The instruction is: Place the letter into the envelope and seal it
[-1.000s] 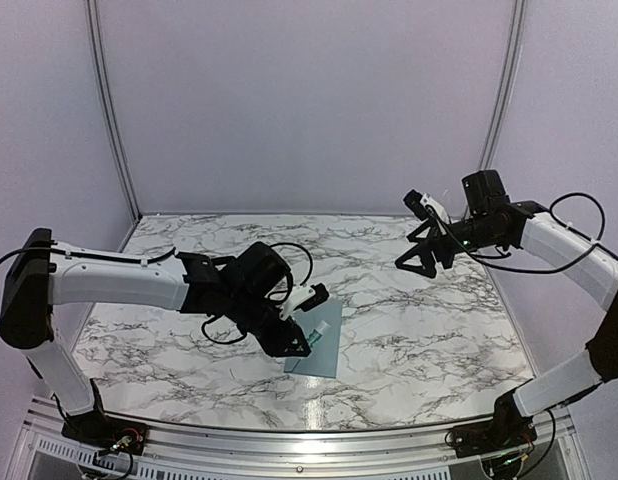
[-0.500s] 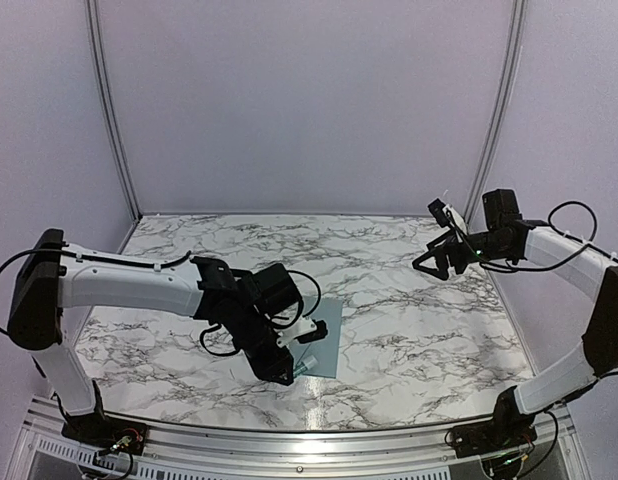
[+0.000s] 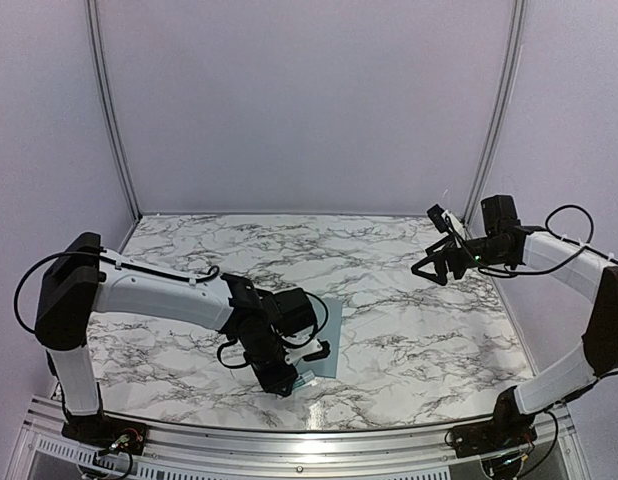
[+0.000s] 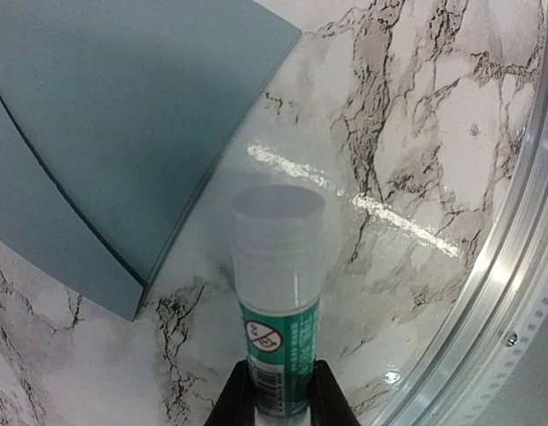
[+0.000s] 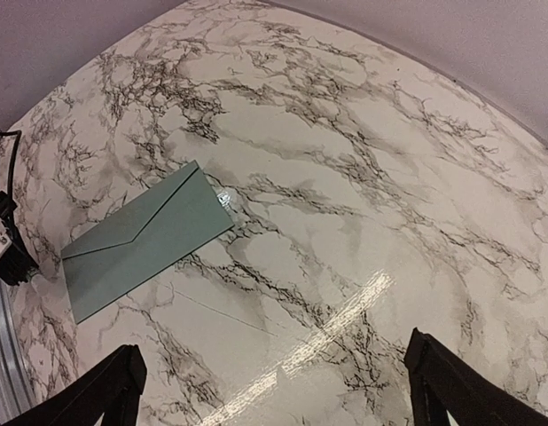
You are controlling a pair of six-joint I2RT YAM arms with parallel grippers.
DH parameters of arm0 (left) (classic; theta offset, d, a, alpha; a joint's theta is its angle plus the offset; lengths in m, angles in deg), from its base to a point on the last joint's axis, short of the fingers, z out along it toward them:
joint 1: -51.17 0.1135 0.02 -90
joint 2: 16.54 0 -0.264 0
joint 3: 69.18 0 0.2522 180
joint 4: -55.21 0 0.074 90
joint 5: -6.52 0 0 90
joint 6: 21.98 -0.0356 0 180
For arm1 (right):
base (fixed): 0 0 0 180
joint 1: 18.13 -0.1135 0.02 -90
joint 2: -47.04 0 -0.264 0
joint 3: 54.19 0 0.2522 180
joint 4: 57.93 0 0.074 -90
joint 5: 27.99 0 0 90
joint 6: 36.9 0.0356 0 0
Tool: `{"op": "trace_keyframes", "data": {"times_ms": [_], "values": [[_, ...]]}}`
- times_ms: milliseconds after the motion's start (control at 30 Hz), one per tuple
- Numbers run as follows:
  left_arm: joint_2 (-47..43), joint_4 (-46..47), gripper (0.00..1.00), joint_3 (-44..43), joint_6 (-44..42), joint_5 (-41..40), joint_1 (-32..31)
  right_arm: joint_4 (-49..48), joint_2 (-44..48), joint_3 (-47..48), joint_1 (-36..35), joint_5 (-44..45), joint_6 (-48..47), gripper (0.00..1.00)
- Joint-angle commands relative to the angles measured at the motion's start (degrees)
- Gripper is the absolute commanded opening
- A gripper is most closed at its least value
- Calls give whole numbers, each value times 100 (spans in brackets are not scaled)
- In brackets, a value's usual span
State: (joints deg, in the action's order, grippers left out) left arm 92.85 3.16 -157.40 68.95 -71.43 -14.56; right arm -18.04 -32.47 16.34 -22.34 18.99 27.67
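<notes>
While left end effector (image 4: pixel 276 410) grips glue stick (image 4: pixel 276 297) | envelope (image 4: pixel 105 124) just beside

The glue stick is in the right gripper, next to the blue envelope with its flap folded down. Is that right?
Not quite. The glue stick is in the left gripper, not the right one. The left wrist view shows it pinched there, next to the blue envelope. The right gripper is open and holds nothing. The envelope's flap does look folded down in the right wrist view.
</notes>
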Motion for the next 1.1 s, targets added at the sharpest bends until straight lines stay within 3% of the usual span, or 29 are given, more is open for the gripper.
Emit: {"op": "trace_keyframes", "data": {"times_ms": [0,300,333,400,433,867,1067], "values": [[223,-189,13,-191,17,-263,-69,-115,93,25,28,-77,38,98],[337,-176,22,-180,66,-653,-175,-121,25,18,25,-183,47,98],[346,-178,25,-162,61,-665,-188,-113,19,30,25,-195,51,99],[370,-149,43,-146,60,-779,-230,-65,2,67,26,-213,41,98],[377,-138,45,-139,60,-808,-248,-49,9,66,26,-223,38,99],[344,66,47,-110,63,-839,-273,-11,-38,69,26,-337,18,99],[11,76,53,-195,-26,-1029,-273,-3,27,116,23,-463,50,99]]}}
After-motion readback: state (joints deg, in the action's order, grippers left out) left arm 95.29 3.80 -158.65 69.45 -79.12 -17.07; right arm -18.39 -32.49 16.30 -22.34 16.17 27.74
